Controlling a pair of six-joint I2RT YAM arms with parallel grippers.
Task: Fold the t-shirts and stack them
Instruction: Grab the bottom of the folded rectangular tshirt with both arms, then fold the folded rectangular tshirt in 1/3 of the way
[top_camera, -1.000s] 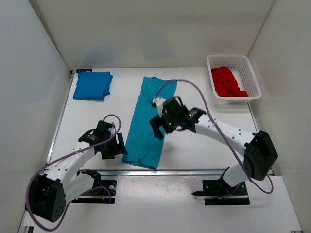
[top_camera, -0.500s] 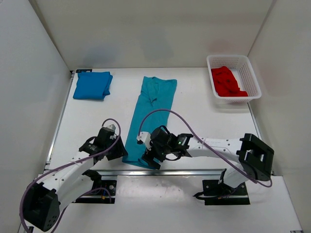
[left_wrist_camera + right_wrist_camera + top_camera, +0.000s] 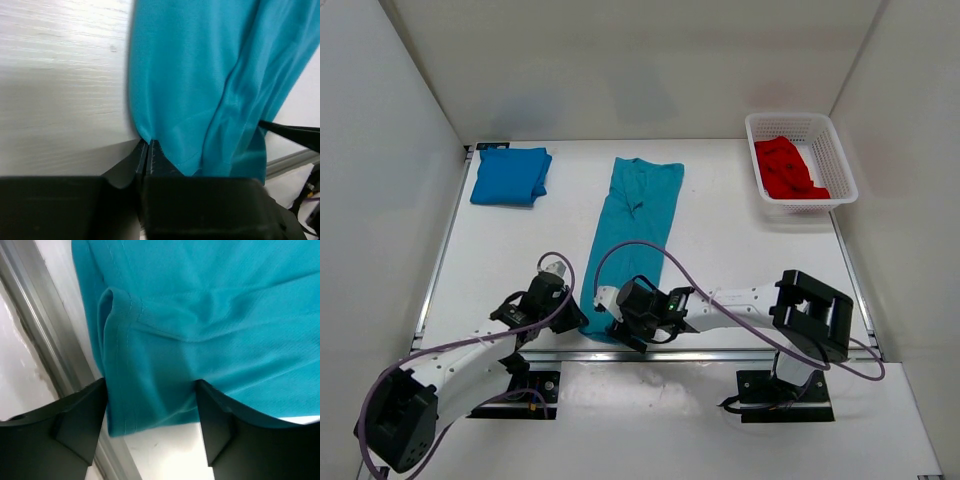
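Table edge (image 3: 710, 351) — left hand (image 3: 148, 146) pinches teal shirt's (image 3: 635, 215) hem, right hand (image 3: 150, 392) straddles it.

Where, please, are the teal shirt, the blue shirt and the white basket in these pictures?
teal shirt (image 3: 638, 215): top external view, middle of its long body.
blue shirt (image 3: 510, 175): top external view, centre of the folded bundle.
white basket (image 3: 805, 207): top external view, its near wall.
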